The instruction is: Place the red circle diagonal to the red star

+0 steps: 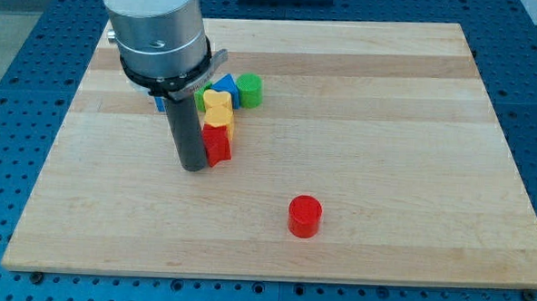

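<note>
The red circle (pixel 305 216) stands alone on the wooden board toward the view's bottom, right of centre. The red star (pixel 218 145) sits at the lower end of a cluster of blocks left of centre. My tip (pixel 194 166) rests on the board, touching or nearly touching the red star's left side. The red circle lies well to the lower right of the tip and the star. The rod and arm body hide part of the cluster behind them.
Above the red star sit a yellow block (pixel 218 109), a green cylinder (pixel 249 90), a blue block (pixel 225 85) and a green block (pixel 201 99), tightly packed. A blue block (pixel 160 101) shows partly behind the rod. The board's edges (pixel 272 276) border a blue perforated table.
</note>
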`<state>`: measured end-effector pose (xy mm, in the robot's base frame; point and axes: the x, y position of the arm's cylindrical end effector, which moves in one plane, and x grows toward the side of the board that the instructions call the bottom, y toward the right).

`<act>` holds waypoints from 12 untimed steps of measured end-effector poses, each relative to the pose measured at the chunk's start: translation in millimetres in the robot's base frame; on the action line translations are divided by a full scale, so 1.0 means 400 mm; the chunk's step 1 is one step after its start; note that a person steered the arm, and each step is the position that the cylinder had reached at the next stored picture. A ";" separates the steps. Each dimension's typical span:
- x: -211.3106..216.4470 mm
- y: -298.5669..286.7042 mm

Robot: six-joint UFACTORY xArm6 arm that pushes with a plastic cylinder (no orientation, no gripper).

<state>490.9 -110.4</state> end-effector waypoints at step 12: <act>0.176 0.349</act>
<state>561.2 29.2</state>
